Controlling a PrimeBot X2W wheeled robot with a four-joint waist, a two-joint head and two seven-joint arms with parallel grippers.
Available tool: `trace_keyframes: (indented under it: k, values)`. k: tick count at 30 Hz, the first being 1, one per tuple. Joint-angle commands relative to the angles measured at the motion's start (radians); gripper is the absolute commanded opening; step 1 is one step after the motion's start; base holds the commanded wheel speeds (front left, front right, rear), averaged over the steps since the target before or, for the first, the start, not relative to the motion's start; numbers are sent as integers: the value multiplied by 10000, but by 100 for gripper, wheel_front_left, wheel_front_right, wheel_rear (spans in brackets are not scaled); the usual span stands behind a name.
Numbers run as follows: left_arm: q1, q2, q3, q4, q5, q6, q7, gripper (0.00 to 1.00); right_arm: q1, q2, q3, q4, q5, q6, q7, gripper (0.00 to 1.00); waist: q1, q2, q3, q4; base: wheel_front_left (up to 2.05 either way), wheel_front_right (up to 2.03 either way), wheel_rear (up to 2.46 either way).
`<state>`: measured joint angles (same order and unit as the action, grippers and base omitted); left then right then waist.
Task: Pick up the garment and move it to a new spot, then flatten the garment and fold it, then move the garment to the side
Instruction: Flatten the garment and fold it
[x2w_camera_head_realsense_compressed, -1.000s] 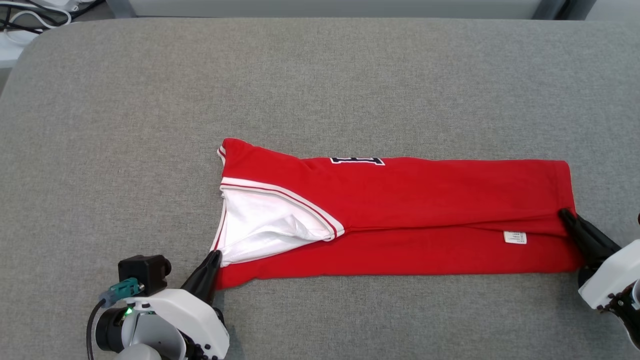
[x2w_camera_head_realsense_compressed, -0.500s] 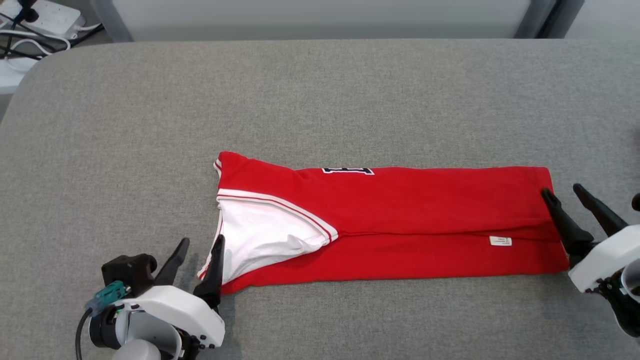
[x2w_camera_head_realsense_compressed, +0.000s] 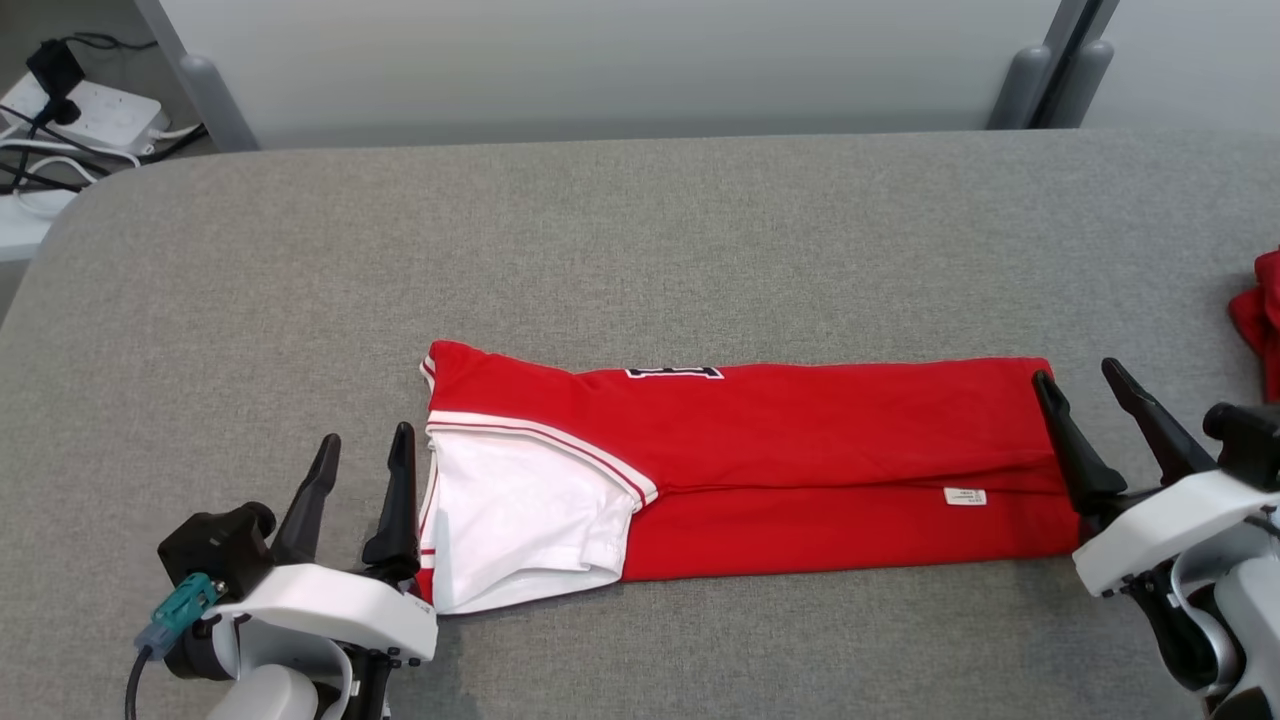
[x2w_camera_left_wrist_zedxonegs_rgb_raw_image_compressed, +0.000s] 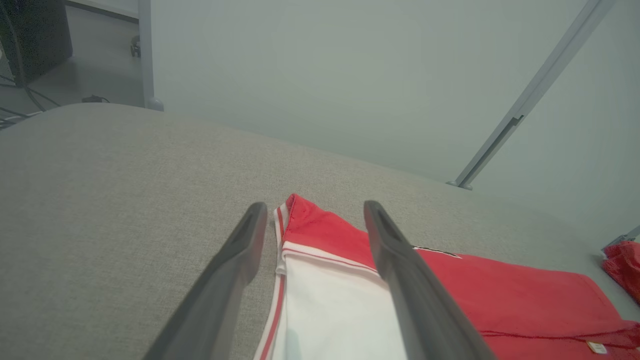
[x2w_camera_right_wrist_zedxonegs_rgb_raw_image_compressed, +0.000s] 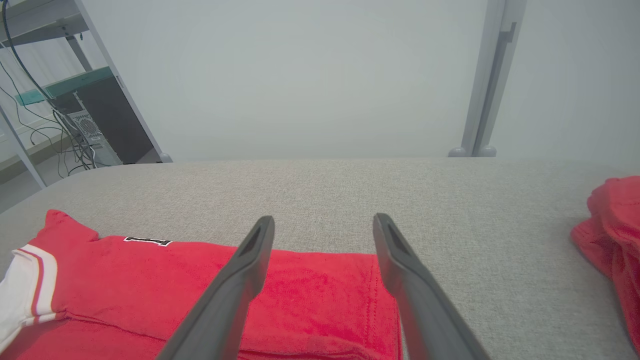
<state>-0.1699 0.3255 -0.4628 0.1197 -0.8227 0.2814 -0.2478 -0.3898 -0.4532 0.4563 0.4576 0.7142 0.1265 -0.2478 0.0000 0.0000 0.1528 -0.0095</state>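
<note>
The garment (x2w_camera_head_realsense_compressed: 800, 460) is a red shirt with a white sleeve and striped trim, folded into a long narrow band lying flat across the middle of the grey table (x2w_camera_head_realsense_compressed: 640, 240). At its left end my left gripper (x2w_camera_head_realsense_compressed: 362, 452) stands open, its right finger over the white sleeve's edge. The left wrist view shows the garment (x2w_camera_left_wrist_zedxonegs_rgb_raw_image_compressed: 500, 295) passing under those spread fingers (x2w_camera_left_wrist_zedxonegs_rgb_raw_image_compressed: 395, 260). My right gripper (x2w_camera_head_realsense_compressed: 1076, 382) is open at the right end, with nothing held. In the right wrist view the garment's hem (x2w_camera_right_wrist_zedxonegs_rgb_raw_image_compressed: 325, 300) lies beneath and between its fingers (x2w_camera_right_wrist_zedxonegs_rgb_raw_image_compressed: 250, 265).
Another red cloth (x2w_camera_head_realsense_compressed: 1258, 315) lies bunched at the table's right edge, also seen as red cloth (x2w_camera_right_wrist_zedxonegs_rgb_raw_image_compressed: 610, 230) in the right wrist view. A power strip and cables (x2w_camera_head_realsense_compressed: 70, 110) lie on the floor at the far left. A pale wall stands behind the table.
Both grippers went from shut on the garment's ends to open, letting it go, then lifted and pulled back slightly. The head camera tilted up, so the whole picture shifted down.
</note>
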Motion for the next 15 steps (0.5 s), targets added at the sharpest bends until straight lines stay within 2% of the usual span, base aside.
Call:
trace_keyframes:
  k: [1, 5, 8, 15]
  values:
    - [-205, 169, 474, -197, 208, -80, -99, 100, 328, -55, -127, -278, -265, 42, -139, 100, 0, 0, -96, -26, 0, 0, 0]
    - [106, -118, 910, -304, 788, -185, -132, 100, 878, 654, -1283, -516, -1517, 42, -139, 100, 0, 0, -327, -52, 0, 0, 0]
    - [403, -369, 1250, -392, 1307, -440, -135, 100, 1333, 1117, -1838, -769, -2257, 42, -139, 100, 0, 0, -475, -47, 0, 0, 0]
    - [988, -728, 1794, -303, 2522, -1105, -137, 100, 2266, 1737, -2505, -1459, -3001, 42, -139, 100, 0, 0, -724, -44, 0, 0, 0]
